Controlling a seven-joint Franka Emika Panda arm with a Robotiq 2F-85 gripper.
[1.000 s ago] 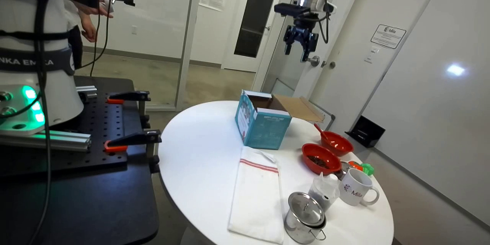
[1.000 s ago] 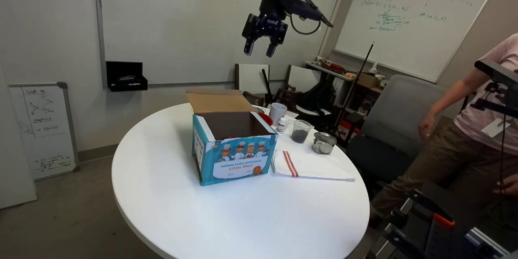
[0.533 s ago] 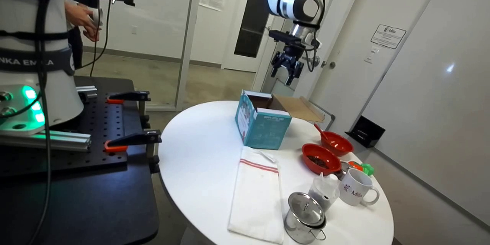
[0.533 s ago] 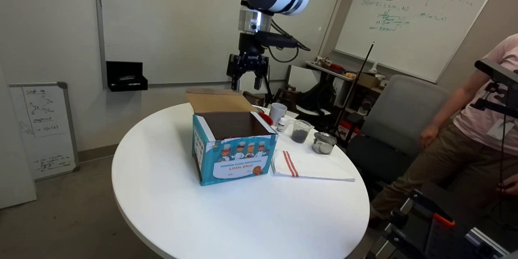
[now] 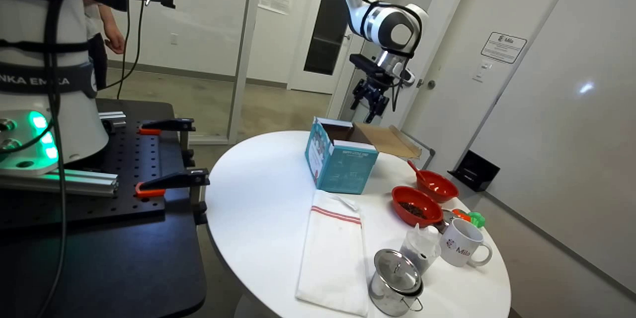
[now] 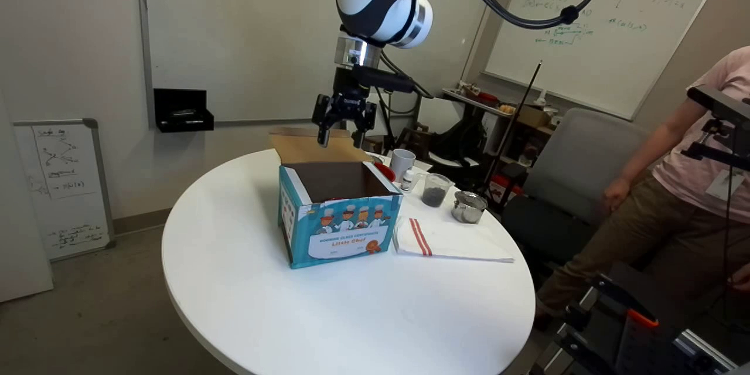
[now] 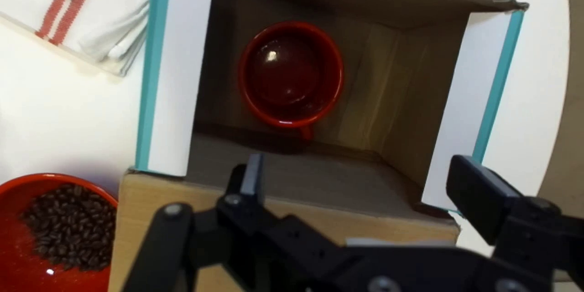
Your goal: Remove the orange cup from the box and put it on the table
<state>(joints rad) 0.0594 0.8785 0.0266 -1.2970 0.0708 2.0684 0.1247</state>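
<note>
The orange cup [image 7: 289, 73] is shiny red-orange and stands upright inside the box, its handle toward my gripper in the wrist view. The box walls mostly hide it in both exterior views. The teal-blue box [image 5: 348, 166] stands open on the round white table [image 5: 258, 198]; its printed side [image 6: 345, 240] and pale rim flaps [image 7: 178, 73] also show. My gripper [image 7: 360, 173] is open and empty, above the box's cardboard lid side, apart from the cup. In both exterior views the gripper [image 5: 361, 113] hangs just over and behind the box; it also shows here [image 6: 340, 143].
The box's brown lid flap [image 6: 319, 146] is folded outward under my gripper. A red bowl of dark beans [image 5: 417, 206], another red bowl [image 5: 437, 186], a striped towel [image 5: 333, 253], a metal pot [image 5: 396, 283], a plastic container [image 5: 421, 247] and a white mug [image 5: 462, 243] stand nearby.
My arm has come down from high above the table to close above the box. The gripper has stayed open. The box and the other table things have not moved.
</note>
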